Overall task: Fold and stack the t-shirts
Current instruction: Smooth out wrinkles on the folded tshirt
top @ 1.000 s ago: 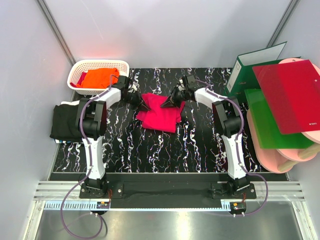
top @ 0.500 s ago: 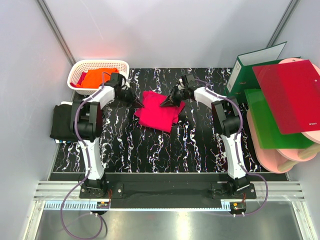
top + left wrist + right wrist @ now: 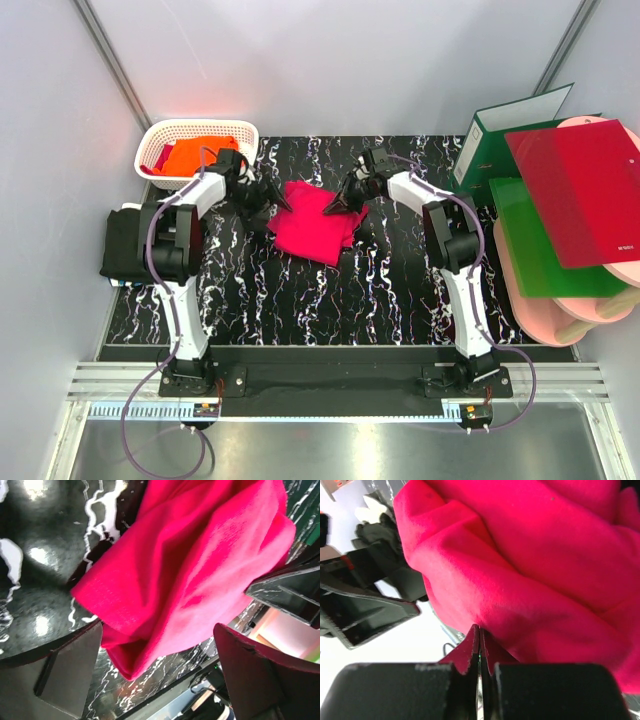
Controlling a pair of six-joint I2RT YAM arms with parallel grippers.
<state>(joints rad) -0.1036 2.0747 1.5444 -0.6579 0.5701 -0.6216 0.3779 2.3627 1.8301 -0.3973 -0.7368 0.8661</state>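
Left hand (image 3: 157, 632) apart (wide) beside pink t-shirt (image 3: 312, 225), right hand (image 3: 479, 629) clamped on its edge.

Twin white-and-black arms with purple cabling

The left arm (image 3: 190, 320) and right arm (image 3: 470, 310) are built alike: slim white links between bulky black joint housings, on a shared black base plate (image 3: 330, 380). Thin purple cables (image 3: 124, 420) loop alongside. The left end effector (image 3: 268, 205) and right end effector (image 3: 333, 208) are black, with flat, wedge-shaped fingers (image 3: 65, 675).
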